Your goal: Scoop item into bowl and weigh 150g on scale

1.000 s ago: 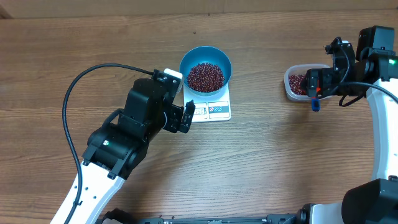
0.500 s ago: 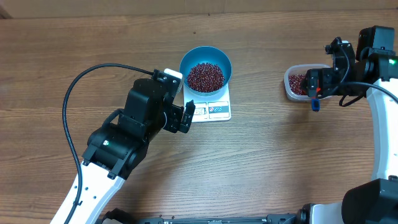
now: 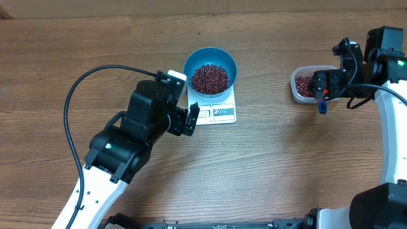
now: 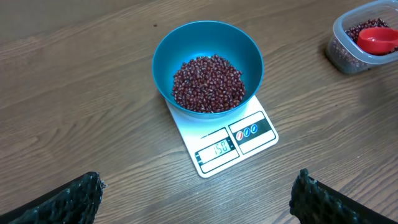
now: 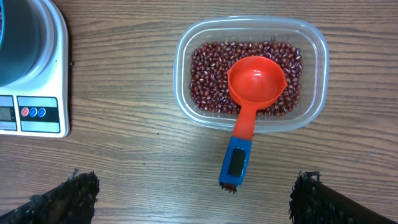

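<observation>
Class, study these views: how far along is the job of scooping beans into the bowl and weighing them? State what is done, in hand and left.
Done: beans lie in the blue bowl, which sits on the scale; its display appears to show the target. The red scoop rests in the tub. In hand: nothing; left gripper and right gripper stand open, empty. Left: seemingly nothing.

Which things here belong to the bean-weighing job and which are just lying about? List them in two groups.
Job: beans heaped in the blue bowl; the scale under it; red scoop resting in the clear tub of more beans.
Lying about: nothing.
</observation>
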